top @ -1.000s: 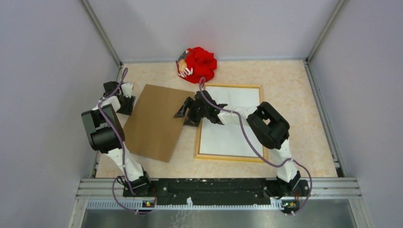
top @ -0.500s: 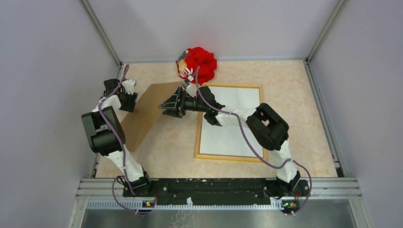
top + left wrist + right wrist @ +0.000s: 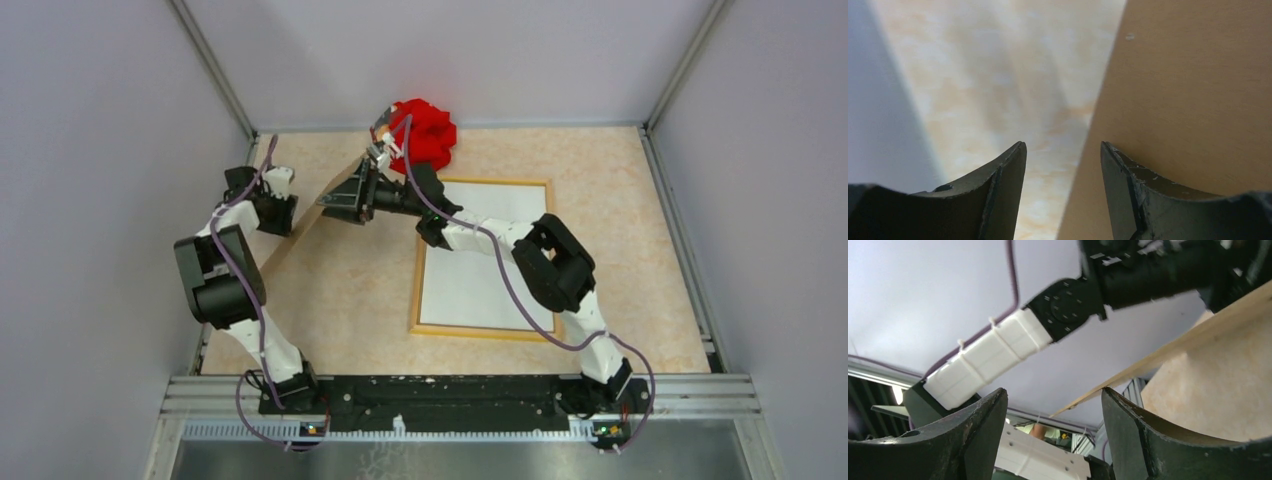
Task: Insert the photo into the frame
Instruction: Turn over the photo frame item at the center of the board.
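Top external: frame (image 3: 480, 329) is lying reverse-up toward the table's right edge, and the photo (image 3: 490, 260) seems to be sitting inside it (white side up, print not showing). Brown board (image 3: 1198, 100) is standing tilted near the far-left corner. Left gripper (image 3: 1063, 145) and right gripper (image 3: 1054, 390) are both showing spread jaws, pinching nothing. I judge only the backing step is left. No writing is showing.

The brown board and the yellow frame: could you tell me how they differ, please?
The brown board stands steeply tilted on edge; the frame lies flat on the table. The board is plain brown; the frame is a thin yellow border around a white middle. Both are rectangular.
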{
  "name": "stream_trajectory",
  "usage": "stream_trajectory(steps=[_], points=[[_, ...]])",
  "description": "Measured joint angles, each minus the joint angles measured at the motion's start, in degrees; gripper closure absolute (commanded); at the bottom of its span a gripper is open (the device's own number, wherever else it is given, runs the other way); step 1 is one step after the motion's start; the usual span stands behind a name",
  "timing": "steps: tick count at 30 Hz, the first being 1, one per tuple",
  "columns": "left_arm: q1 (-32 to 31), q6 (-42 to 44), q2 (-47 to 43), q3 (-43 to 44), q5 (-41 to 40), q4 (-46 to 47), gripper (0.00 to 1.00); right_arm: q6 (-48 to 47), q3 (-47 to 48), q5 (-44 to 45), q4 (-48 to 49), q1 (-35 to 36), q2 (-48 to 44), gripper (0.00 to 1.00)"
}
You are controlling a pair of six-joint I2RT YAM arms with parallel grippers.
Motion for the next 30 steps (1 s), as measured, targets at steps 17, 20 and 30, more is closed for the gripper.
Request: stream_trajectory(steps=[17, 20, 30], points=[[-4.6, -1.3, -0.1, -3.1, 8.4, -8.4, 0.36, -5.6, -7.5, 2.5, -6.8, -0.2, -7.4, 0.32], [-4.6, -1.6, -0.1, -3.1, 8.4, -8.4, 0.36, -7.8, -9.6, 3.7, -12.3, -0.2, -10.4, 0.36], [-4.5, -2.5, -0.2, -3.0, 8.6, -8.8, 0.35, -12.4, -13.1, 7.9, -25.8, -0.8, -17.8, 0.77]])
